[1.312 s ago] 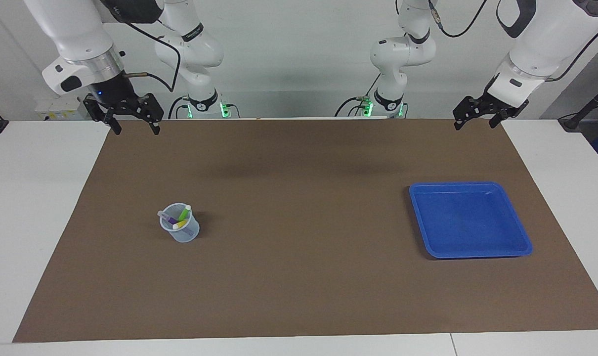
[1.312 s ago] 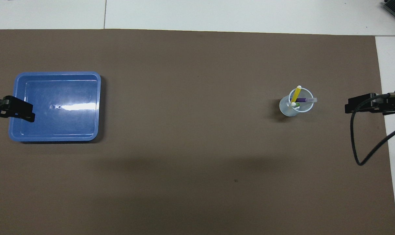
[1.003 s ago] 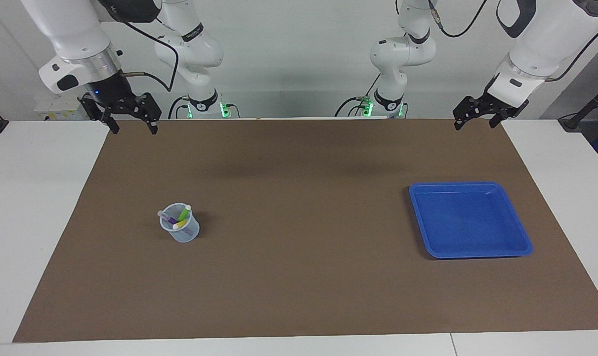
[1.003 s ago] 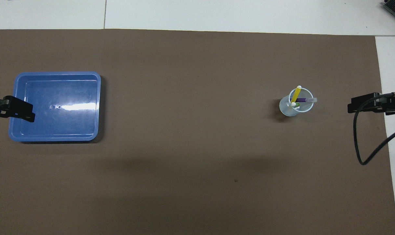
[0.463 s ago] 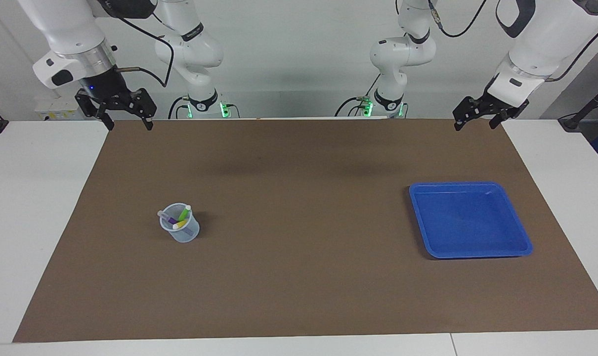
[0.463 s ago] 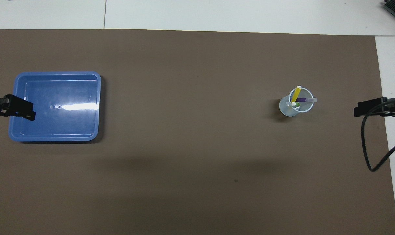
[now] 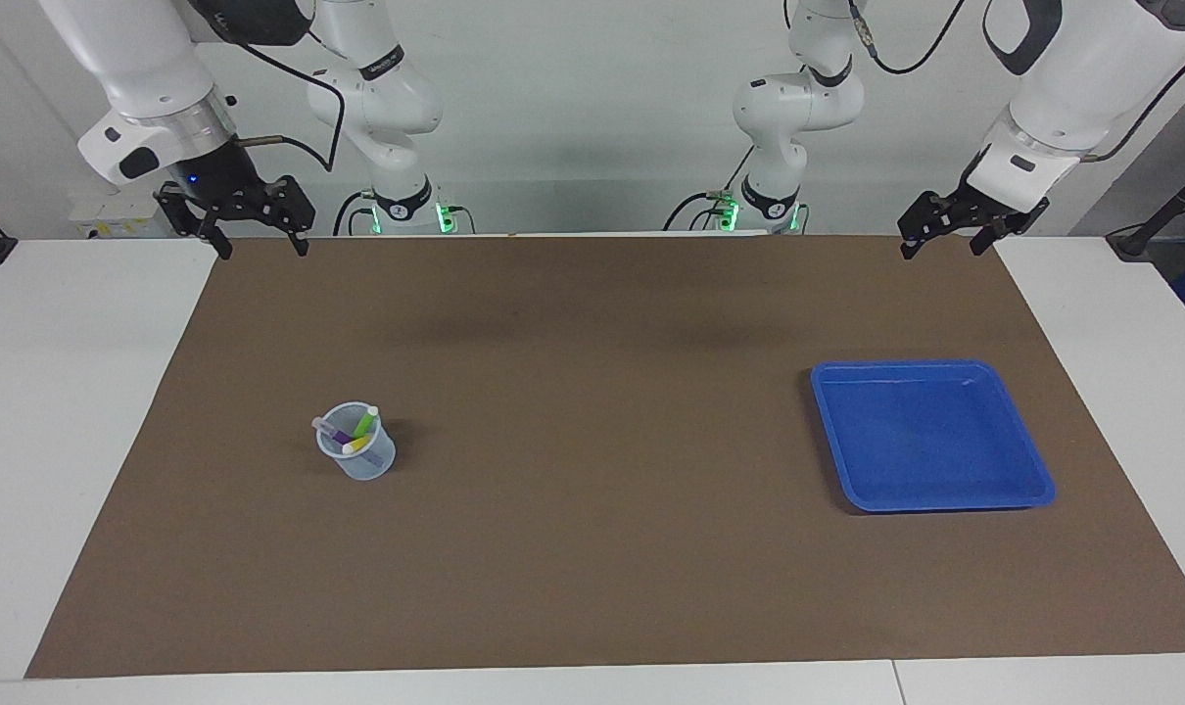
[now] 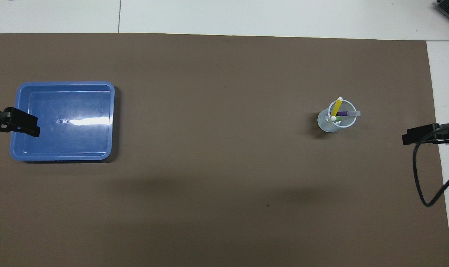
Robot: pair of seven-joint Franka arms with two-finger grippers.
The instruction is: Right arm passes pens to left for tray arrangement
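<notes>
Plastic pens (image 7: 350,432) stand loose in a small cup (image 7: 357,456) on the tabletop, well apart from the blue tray (image 7: 1028,456); light, stiff, slick, best pinched near the pale tops. Right claw (image 7: 254,245) spread apart, empty; left claw (image 7: 940,242) waits, likewise apart

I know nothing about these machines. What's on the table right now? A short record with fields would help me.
pens: three, purple, green and yellow, all standing in the cup
cup: small translucent cup on the brown mat, toward the right arm's end
tray: blue tray, nothing in it, toward the left arm's end
right pincer: the right pincer open, raised over the mat's edge, holding nothing
left pincer: the left pincer open, raised, waiting
progress: no pen picked up yet
</notes>
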